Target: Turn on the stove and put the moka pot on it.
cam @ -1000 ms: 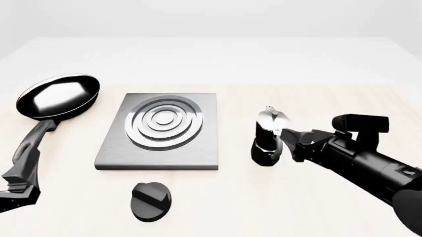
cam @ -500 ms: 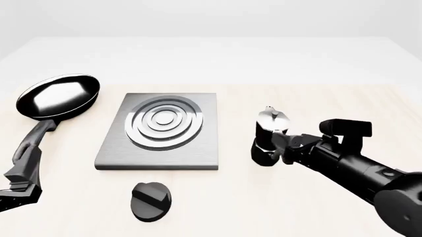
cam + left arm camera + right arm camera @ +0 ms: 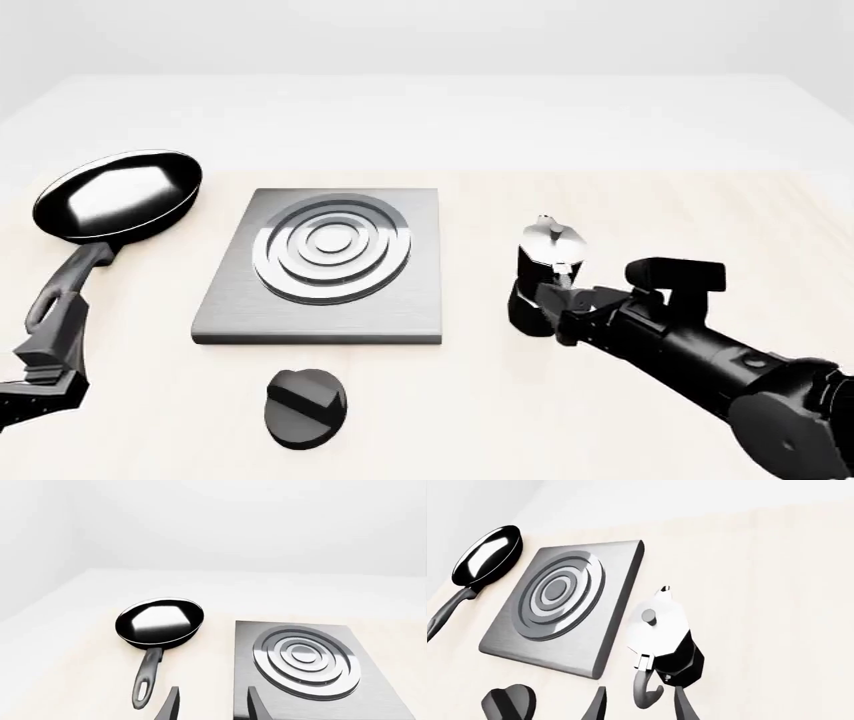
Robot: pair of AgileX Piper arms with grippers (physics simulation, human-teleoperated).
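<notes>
Front view: right gripper [image 3: 558,292], jaws apart, has closed in on small black faceted moka pot [image 3: 545,275] handle; grasp looks imminent, w/ stove knob untouched.

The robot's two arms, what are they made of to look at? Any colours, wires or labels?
Both are glossy black all over. The right arm is a thick rounded tube with a boxy block on top, ending in the right gripper with two thin, pointed black fingers. The left arm shows only angular black links. No cables or markings are visible.

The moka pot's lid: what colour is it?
Silvery white, above a black body; the moka pot shows it best in the right wrist view.
</notes>
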